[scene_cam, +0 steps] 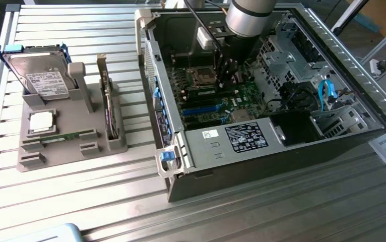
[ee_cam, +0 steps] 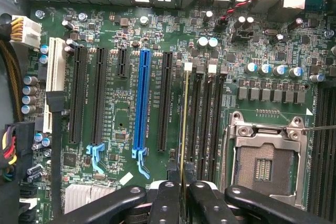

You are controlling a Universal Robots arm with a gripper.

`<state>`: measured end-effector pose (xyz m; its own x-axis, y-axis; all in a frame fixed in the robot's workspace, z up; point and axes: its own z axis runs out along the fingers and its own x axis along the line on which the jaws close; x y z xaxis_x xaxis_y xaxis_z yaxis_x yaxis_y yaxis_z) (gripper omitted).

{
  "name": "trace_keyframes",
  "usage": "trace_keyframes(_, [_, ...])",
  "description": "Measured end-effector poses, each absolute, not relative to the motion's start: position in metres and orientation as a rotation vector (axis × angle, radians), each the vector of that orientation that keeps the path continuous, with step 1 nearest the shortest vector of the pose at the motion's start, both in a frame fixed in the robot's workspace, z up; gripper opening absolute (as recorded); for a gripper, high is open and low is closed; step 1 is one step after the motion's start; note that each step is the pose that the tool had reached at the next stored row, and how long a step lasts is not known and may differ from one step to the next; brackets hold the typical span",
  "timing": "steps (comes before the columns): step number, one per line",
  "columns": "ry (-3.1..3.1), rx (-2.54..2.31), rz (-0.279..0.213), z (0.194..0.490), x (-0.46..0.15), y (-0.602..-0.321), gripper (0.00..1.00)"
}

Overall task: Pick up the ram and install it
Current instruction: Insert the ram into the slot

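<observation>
You have the black two-fingered gripper [ee_cam: 184, 188] clamped on the thin ram stick [ee_cam: 184, 129], seen edge-on as a yellowish line between the fingers, its long axis parallel to the black memory slots [ee_cam: 207, 119], apparently over the one nearest the long blue expansion slot [ee_cam: 142, 98].

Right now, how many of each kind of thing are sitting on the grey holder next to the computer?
Hard drive: 1
Silver chip: 1
Green ram stick: 1
Upright card: 1
Total: 4
</observation>
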<state>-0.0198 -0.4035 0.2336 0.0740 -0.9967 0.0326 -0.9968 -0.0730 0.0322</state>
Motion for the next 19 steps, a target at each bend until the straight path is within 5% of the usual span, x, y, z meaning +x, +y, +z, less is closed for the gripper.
trace_keyframes(19, [-2.108,2.261,0.009,0.2307,-0.0187,-0.4021,0.14])
